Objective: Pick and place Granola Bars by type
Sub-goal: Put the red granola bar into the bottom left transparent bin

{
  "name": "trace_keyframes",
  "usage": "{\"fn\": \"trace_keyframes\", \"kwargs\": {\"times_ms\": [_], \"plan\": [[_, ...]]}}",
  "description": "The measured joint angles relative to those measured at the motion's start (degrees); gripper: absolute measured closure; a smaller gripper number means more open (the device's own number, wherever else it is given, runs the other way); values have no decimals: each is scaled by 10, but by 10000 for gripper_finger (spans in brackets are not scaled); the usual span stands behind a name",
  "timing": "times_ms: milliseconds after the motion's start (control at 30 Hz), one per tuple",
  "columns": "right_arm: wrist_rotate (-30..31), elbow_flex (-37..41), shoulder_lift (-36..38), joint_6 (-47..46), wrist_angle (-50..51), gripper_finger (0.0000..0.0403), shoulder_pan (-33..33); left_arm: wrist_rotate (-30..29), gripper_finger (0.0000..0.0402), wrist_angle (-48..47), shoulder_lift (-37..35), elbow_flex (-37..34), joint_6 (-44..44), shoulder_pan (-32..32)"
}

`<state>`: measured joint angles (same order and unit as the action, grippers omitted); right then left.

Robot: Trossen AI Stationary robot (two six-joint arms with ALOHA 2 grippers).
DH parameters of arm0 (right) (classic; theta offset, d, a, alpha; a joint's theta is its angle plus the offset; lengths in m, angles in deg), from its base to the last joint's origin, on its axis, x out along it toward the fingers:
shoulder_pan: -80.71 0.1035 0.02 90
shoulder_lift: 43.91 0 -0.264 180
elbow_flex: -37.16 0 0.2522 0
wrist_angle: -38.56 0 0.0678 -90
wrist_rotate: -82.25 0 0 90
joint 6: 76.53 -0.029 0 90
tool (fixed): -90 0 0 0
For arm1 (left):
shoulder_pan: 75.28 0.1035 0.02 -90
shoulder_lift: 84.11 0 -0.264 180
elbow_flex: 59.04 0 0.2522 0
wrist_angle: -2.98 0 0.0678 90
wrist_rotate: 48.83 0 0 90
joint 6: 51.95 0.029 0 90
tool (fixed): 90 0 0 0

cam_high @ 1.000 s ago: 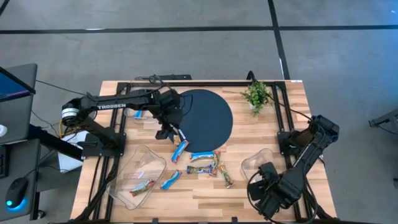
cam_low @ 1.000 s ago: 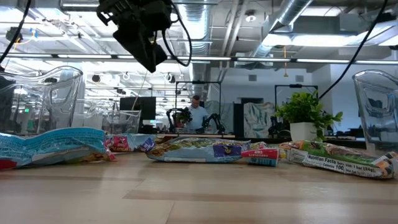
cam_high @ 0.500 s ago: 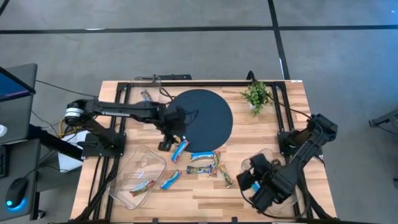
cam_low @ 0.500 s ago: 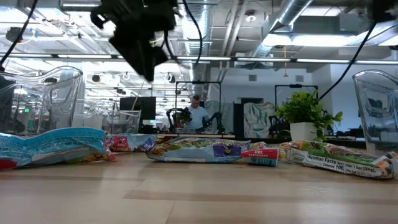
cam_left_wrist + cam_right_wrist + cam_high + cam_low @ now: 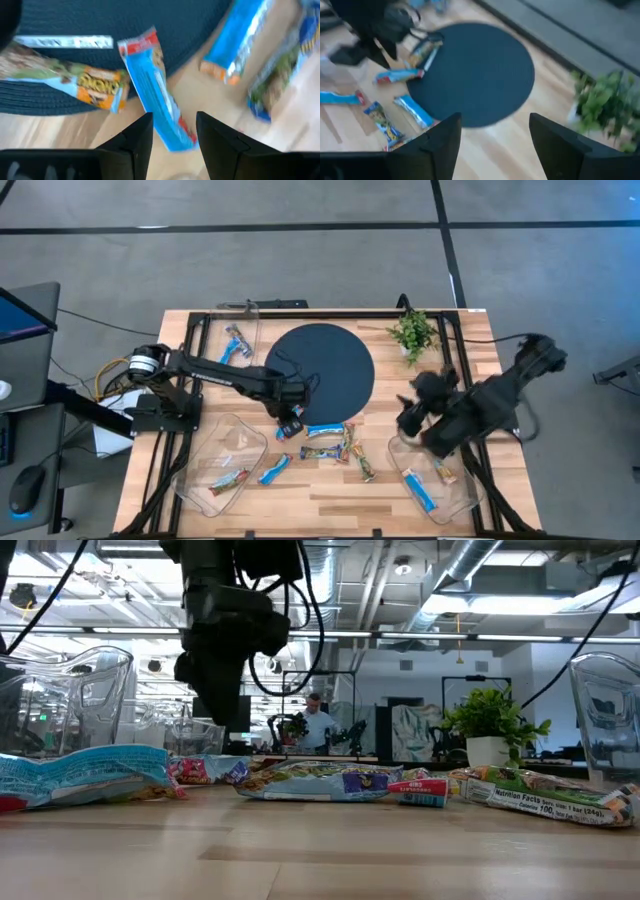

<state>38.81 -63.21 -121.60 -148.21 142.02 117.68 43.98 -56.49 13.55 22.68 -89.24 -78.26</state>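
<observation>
Since the earlier frame, the left gripper (image 5: 291,423) has travelled from the dark round mat's (image 5: 330,365) rim down to its front edge, and the right gripper (image 5: 408,417) has lifted from the front right corner toward the tabletop's (image 5: 330,490) middle right.

Left gripper: low over a bright blue bar (image 5: 156,89) lying half on the mat, half on the wood; jaws released, one on either side of the bar's near end, not closed on it.

Right gripper: raised above the right clear tray (image 5: 435,475), jaws spread, nothing between them.

Granola Bars (image 5: 330,442): a loose cluster lies on the wood just in front of the mat. One blue bar (image 5: 418,489) and a smaller tan one lie in the right tray. One multicoloured bar (image 5: 229,480) lies in the left front tray (image 5: 215,460), with a blue bar (image 5: 274,468) just beside that tray. Further bars (image 5: 234,342) sit in a rear left tray.

Small potted plant (image 5: 412,333): upright at the rear right.
</observation>
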Motion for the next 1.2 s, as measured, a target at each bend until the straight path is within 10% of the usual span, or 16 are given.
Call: {"fn": "trace_keyframes", "kwargs": {"times_ms": [467, 1200], "plan": [[91, 0, 93, 123, -1, 178, 20, -77, 246, 3, 0, 0, -111, -22], [86, 0, 90, 137, -1, 178, 20, -32, 187, 7, 103, 1, -134, -36]]}}
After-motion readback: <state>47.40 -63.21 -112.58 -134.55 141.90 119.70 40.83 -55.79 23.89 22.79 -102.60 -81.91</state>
